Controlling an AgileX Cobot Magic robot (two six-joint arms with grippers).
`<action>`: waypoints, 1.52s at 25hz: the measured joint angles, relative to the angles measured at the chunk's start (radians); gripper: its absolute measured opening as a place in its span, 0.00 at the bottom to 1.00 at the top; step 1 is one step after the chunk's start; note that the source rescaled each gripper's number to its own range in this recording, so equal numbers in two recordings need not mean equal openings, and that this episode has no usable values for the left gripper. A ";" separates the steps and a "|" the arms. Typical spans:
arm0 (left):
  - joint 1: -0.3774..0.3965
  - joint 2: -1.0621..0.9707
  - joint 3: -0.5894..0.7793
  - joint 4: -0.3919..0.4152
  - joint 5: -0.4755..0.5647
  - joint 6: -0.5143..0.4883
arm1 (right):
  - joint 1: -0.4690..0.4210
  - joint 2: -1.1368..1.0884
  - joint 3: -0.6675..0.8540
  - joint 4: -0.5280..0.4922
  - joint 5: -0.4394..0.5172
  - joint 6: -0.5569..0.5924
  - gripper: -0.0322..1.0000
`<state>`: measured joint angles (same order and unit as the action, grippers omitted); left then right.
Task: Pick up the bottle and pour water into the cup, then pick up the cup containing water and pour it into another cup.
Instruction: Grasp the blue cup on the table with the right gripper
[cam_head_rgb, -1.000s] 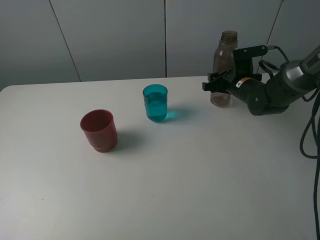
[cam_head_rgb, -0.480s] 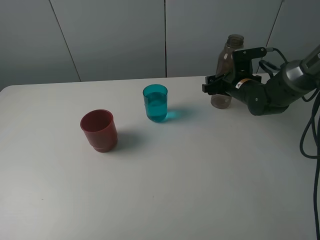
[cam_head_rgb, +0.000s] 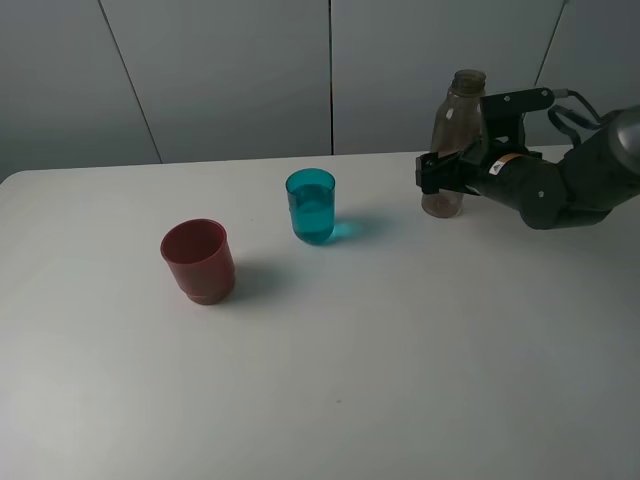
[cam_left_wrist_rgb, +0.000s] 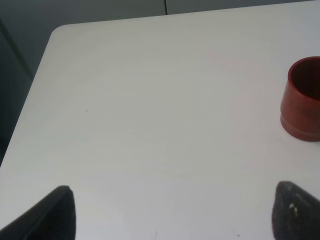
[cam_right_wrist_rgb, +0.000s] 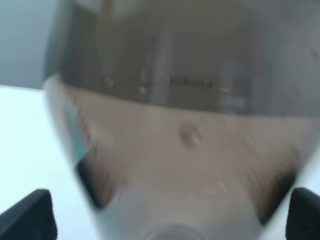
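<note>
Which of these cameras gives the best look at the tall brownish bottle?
The high camera: the bottle stands whole and upright, with only the open right gripper crossing its lower part. The right wrist camera shows just a blurred close-up of its body. The left wrist camera misses it.

High camera overlooks table (cam_head_rgb: 400, 380); right wrist camera sits close against bottle (cam_right_wrist_rgb: 175, 125)

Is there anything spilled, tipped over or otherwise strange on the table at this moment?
Nothing stands out. The bottle, the part-filled teal cup and the red cup all stand upright, apart from one another, and no puddle shows on the table.
</note>
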<state>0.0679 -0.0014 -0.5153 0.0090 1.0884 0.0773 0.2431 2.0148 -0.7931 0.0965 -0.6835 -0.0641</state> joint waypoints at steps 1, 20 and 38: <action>0.000 0.000 0.000 0.000 0.000 0.000 | 0.000 -0.018 0.024 0.000 0.009 0.000 0.99; 0.000 0.000 0.000 0.000 0.000 0.002 | 0.008 -0.177 0.299 -0.592 -0.035 0.200 1.00; 0.000 0.000 0.000 0.003 0.000 0.002 | 0.227 0.083 0.049 -0.449 -0.063 0.097 1.00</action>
<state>0.0679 -0.0014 -0.5153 0.0124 1.0884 0.0789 0.4704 2.0981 -0.7438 -0.3524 -0.7461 0.0333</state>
